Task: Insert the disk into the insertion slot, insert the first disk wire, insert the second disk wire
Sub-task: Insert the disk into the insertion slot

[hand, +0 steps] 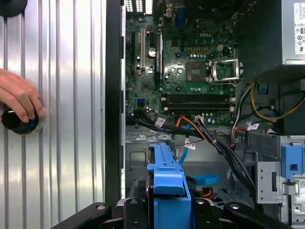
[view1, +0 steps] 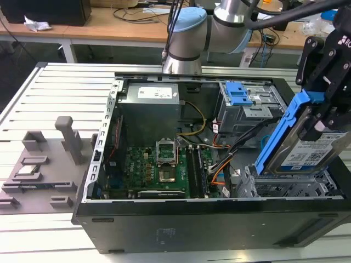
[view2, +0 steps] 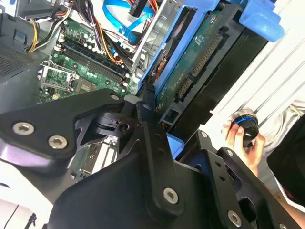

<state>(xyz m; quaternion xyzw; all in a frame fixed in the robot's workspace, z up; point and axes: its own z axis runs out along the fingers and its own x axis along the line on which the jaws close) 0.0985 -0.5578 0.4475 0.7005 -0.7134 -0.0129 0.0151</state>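
My gripper (view1: 322,118) is pressed together on the disk (view1: 307,156), pinching it across the blue carrier (view1: 277,137). The disk hangs tilted, one end high and the other low, just above the insertion slot (view1: 285,189) at the front corner of the case (view1: 192,224) on the exterior view's right. It is not yet seated. In the second wrist view the disk's circuit-board face and connector edge are turned toward the camera.

Step in hand: seat the disk. I judge that the tilt must come out first, so that the carrier lies parallel to the bay's perforated floor. Entered at an angle, the carrier would likely bind on the bay walls. Lower slowly, grip firmly, and release only once the carrier rests evenly.

Near the slot, the second disk wire (hand: 202,180) lies loose low in the case. The black cable bundle (hand: 224,148) runs past it toward the motherboard (hand: 190,71). Both are close to the bay — check that neither is trapped under the carrier.

Farther back stands the drive cage (view1: 241,101) with its blue latch, apart from the work. Outside the case, a person's hand (hand: 19,98) rests on a round black knob (hand: 16,124) on the ribbed table (hand: 71,119).
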